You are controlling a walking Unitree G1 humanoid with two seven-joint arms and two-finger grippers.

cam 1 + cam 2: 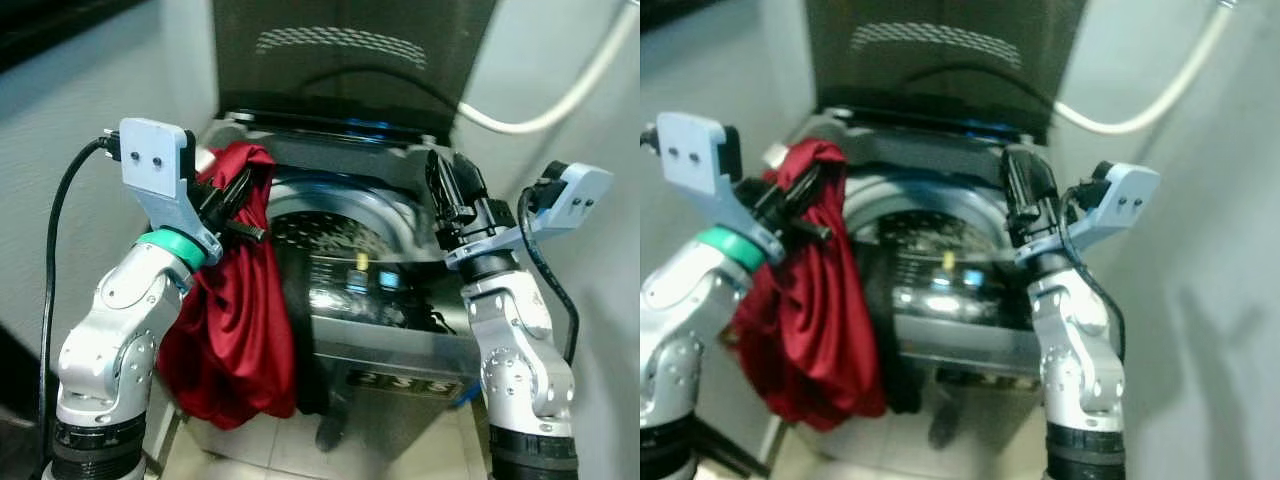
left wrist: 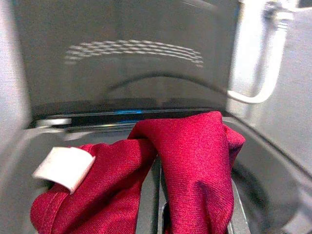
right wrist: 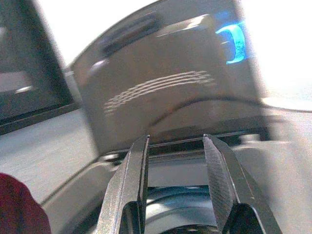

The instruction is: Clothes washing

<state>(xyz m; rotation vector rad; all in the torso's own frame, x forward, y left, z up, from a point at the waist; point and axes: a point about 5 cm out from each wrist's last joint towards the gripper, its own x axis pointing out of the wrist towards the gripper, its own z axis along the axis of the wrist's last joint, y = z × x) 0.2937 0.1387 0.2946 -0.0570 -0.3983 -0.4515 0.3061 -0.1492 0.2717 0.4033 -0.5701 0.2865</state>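
A top-loading washing machine (image 1: 400, 375) stands before me with its lid (image 1: 350, 60) raised and its steel drum (image 1: 335, 235) exposed. My left gripper (image 1: 236, 203) is shut on a dark red garment (image 1: 235, 330) at the machine's left rim. The cloth hangs down outside the front left corner. The left wrist view has the red garment (image 2: 190, 161) bunched over the fingers, with a white label (image 2: 63, 168) on it. My right gripper (image 1: 450, 185) is raised above the right rim, open and holding nothing, its fingers (image 3: 129, 190) apart in front of the lid.
A dark strip (image 1: 298, 340) hangs over the washer's front rim beside the red cloth. A white hose (image 1: 560, 100) curves along the right wall. Walls stand close on both sides. Tiled floor (image 1: 290, 450) lies below the machine.
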